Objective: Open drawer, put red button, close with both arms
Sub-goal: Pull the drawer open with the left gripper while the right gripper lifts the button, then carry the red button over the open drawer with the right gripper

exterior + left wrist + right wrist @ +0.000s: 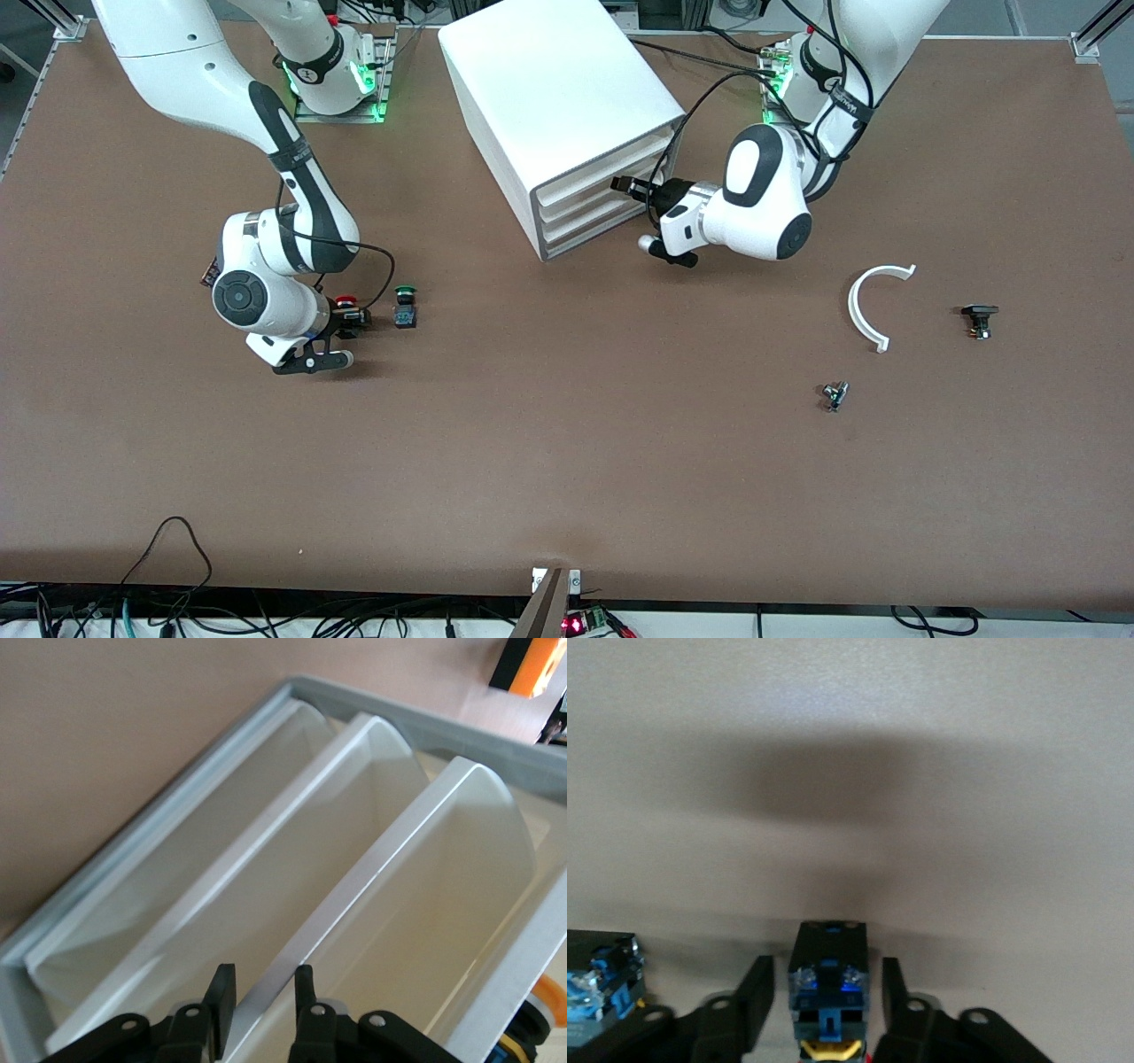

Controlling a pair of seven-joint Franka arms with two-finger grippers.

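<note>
The red button lies on the table toward the right arm's end, beside a green-capped button. My right gripper is low over it, open. In the right wrist view the button's black body and blue-and-yellow end sit between the two fingers with a gap on each side. The white cabinet has three drawers, all pushed in. My left gripper is at the top drawer's front. It grips a drawer's front edge between its fingers.
The green button also shows in the right wrist view. Toward the left arm's end lie a white curved piece, a small black part and a small metal part. An orange box shows past the cabinet.
</note>
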